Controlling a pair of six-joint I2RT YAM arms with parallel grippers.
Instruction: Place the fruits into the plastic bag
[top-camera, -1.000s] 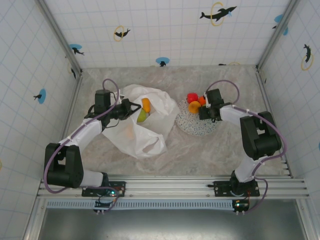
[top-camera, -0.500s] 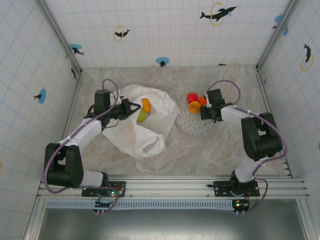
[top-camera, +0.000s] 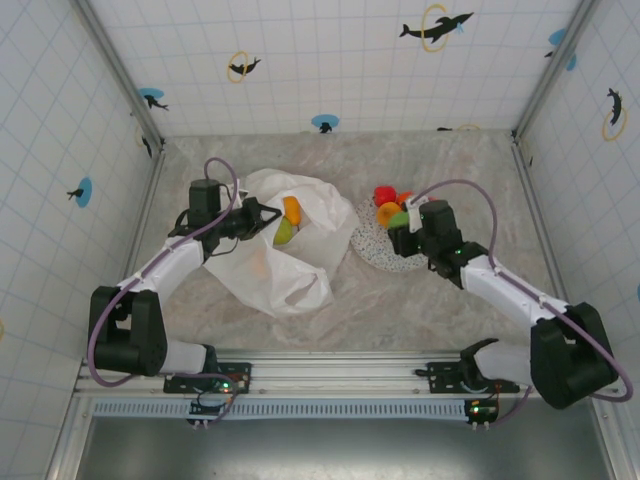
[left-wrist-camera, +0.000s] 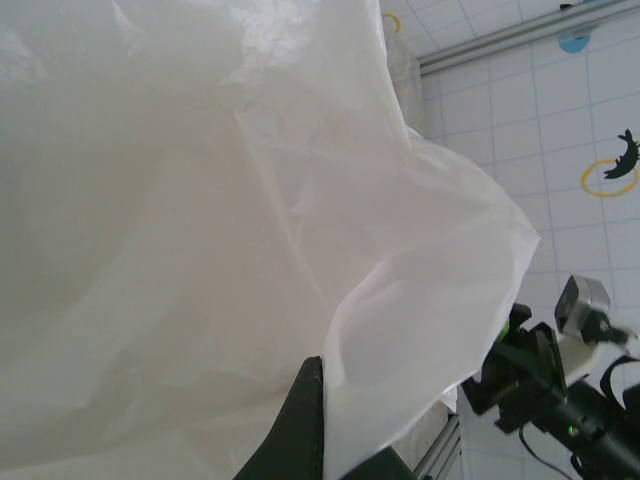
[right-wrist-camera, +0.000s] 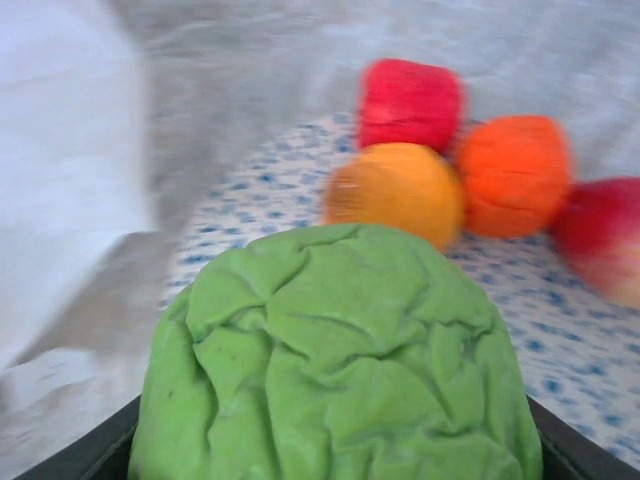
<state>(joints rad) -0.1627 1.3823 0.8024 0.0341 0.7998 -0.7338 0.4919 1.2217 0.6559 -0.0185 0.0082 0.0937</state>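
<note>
The white crinkly plastic bag (top-camera: 290, 270) lies left of centre with an orange fruit (top-camera: 292, 208) and a green one (top-camera: 284, 233) in its mouth. My left gripper (top-camera: 256, 218) is shut on the bag's edge, and in the left wrist view the bag (left-wrist-camera: 200, 200) drapes over its dark finger (left-wrist-camera: 305, 420). My right gripper (top-camera: 401, 233) is shut on a wrinkled green fruit (top-camera: 399, 219) (right-wrist-camera: 335, 350) above the plate's left part. Behind it sit a red fruit (right-wrist-camera: 410, 103), a yellow-orange one (right-wrist-camera: 395, 192), an orange one (right-wrist-camera: 512, 173) and a red one (right-wrist-camera: 600, 235).
The speckled round plate (top-camera: 392, 258) (right-wrist-camera: 570, 350) lies right of the bag, nearly touching it. Tiled walls close in the marble table on the left, back and right. The bag's near flap and handle (top-camera: 300, 292) spread toward the front.
My right gripper has closed on the green fruit and drawn back from the fruit pile toward the near side of the plate; its arm has swung low to the right. Left arm is unmoved.
</note>
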